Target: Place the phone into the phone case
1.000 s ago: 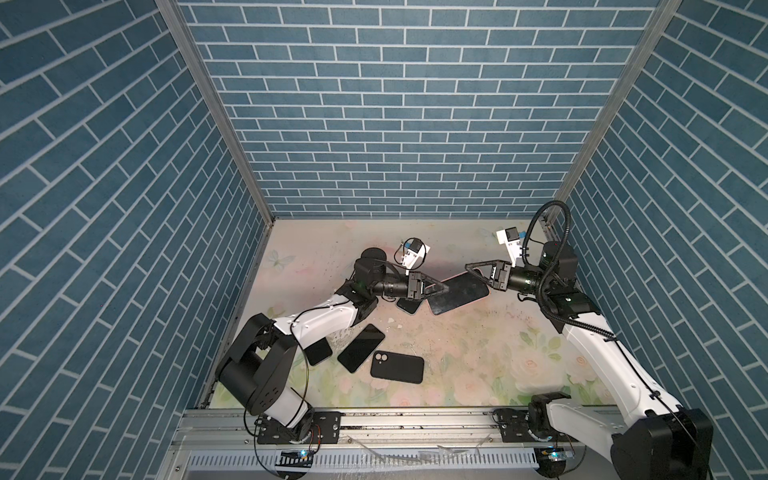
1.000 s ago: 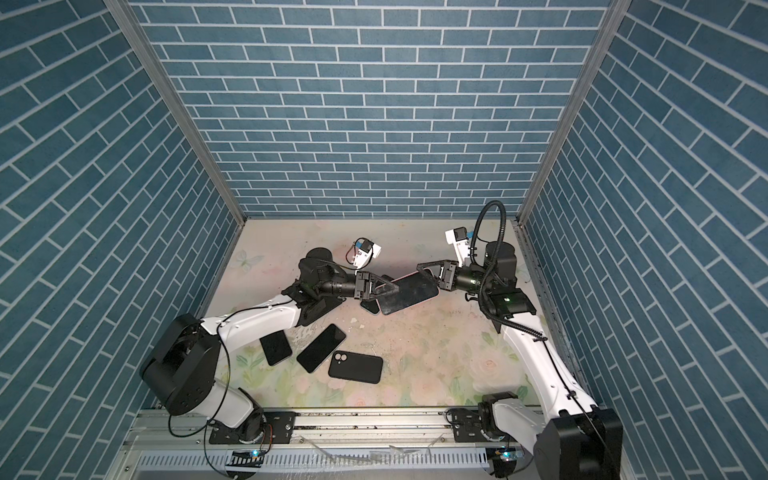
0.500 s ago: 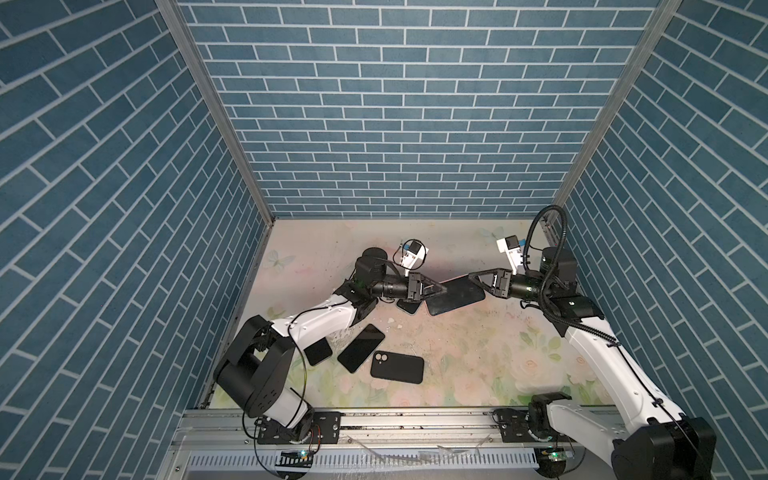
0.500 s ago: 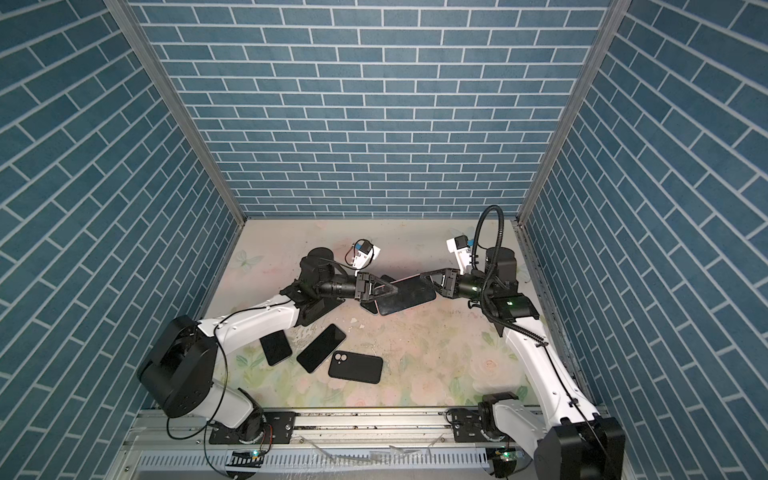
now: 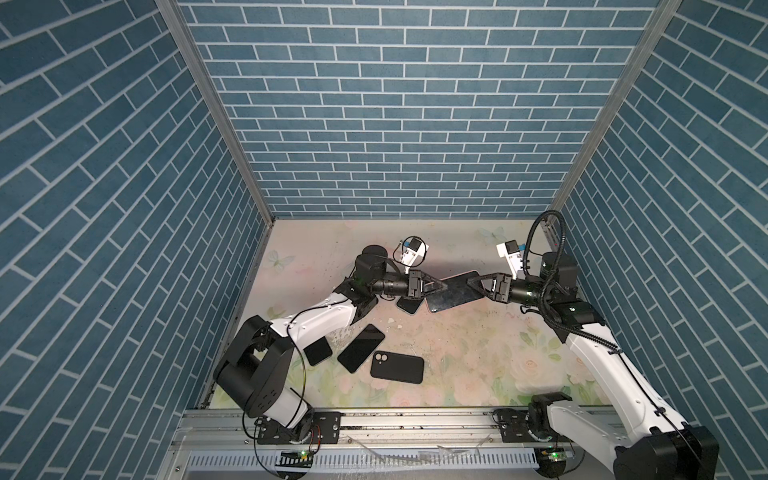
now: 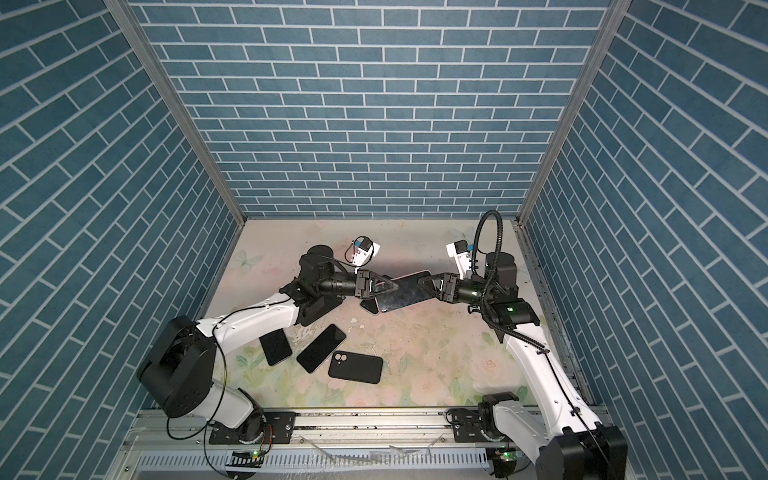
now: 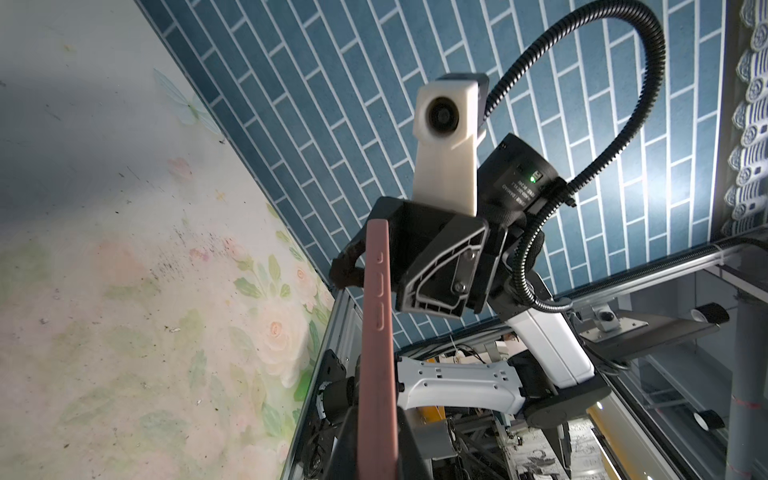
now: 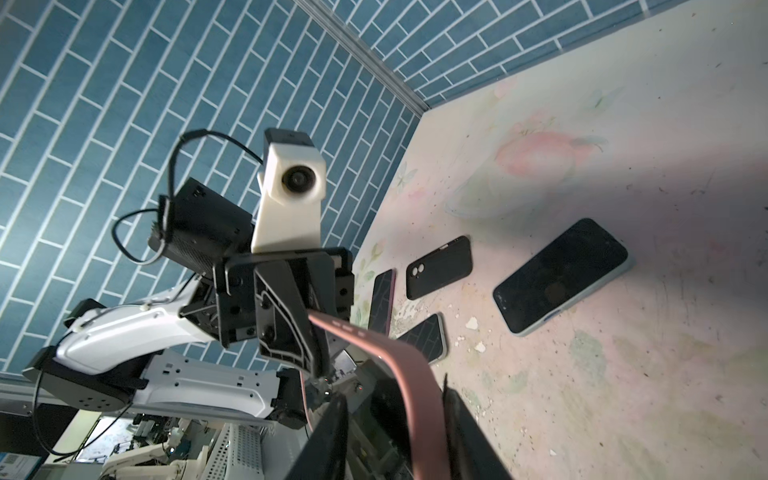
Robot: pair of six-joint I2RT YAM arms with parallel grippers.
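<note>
A pink phone case [image 5: 455, 291] [image 6: 405, 293] with a dark phone face showing in it hangs above the table's middle. My left gripper [image 5: 440, 286] [image 7: 376, 449] is shut on its left end, both fingers pressed to the case's pink edge [image 7: 376, 332]. My right gripper [image 5: 473, 284] [image 8: 395, 415] straddles the opposite end of the case [image 8: 415, 374]. It is open: one finger stands clear of the case, the other lies close beside it.
On the floral table lie a black case [image 5: 397, 368] with a camera cutout and two dark phones [image 5: 360, 347] [image 5: 318, 351]. Another phone [image 5: 409, 305] lies under the held case. Blue brick walls enclose three sides.
My right gripper moved in onto the case's right end, closed, and now its jaws have spread apart. The left gripper has kept its hold and place.
</note>
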